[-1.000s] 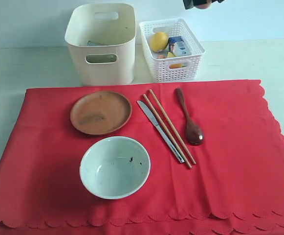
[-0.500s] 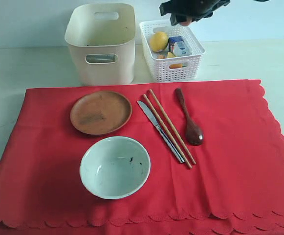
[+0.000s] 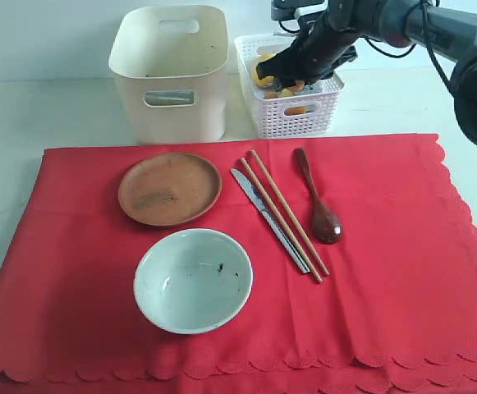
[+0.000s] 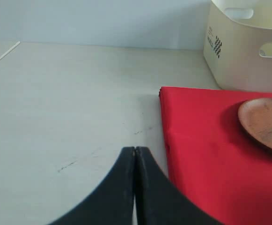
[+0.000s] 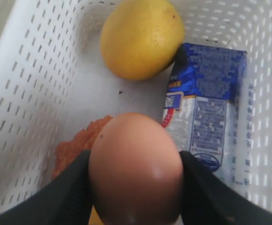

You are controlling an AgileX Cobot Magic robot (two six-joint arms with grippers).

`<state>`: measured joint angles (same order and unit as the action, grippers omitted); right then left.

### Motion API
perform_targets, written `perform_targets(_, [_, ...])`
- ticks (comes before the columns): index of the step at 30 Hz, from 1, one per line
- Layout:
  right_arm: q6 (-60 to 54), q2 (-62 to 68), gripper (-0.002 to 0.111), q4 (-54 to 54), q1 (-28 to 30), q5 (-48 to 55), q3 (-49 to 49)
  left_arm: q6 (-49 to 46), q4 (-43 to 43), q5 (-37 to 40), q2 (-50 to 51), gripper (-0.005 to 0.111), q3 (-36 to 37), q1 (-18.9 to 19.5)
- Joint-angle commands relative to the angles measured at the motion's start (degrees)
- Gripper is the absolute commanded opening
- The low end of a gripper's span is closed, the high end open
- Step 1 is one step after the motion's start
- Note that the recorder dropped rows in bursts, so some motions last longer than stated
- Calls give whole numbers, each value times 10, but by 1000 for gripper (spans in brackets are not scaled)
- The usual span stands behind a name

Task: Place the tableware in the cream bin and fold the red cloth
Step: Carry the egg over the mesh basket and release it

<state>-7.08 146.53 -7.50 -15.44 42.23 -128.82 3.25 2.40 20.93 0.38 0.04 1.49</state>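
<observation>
On the red cloth (image 3: 402,271) lie a brown plate (image 3: 169,188), a pale bowl (image 3: 193,280), a knife (image 3: 264,215), chopsticks (image 3: 286,215) and a dark spoon (image 3: 318,205). The cream bin (image 3: 171,74) stands behind the cloth. My right gripper (image 3: 291,78) hangs inside the white lattice basket (image 3: 300,119), shut on a brown egg (image 5: 136,168). The left gripper (image 4: 135,150) is shut and empty over bare table, beside the cloth's (image 4: 196,154) left edge and near the plate (image 4: 267,124).
The basket holds a yellow lemon (image 5: 143,37), a blue-white milk carton (image 5: 206,103) and an orange scrap (image 5: 77,145). The basket stands right of the cream bin (image 4: 248,51). Pale table surrounds the cloth on the left and back.
The right arm has come down from the top edge of the exterior view into the white basket, carrying the egg. The things on the cloth have not moved.
</observation>
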Motion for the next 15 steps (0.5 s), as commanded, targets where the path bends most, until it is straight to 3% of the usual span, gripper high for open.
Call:
perform_targets(1, [-10, -1, 32, -3, 1, -19, -9, -1, -3, -7, -4, 0, 0, 1])
perform_targets(7, [-9, -7, 68, -3, 1, -14, -9, -1, -3, -7, -4, 0, 0, 1])
perform_targets(15, [-9, -59, 73, -1, 1, 30, -9, -1, -3, -7, -4, 0, 0, 1])
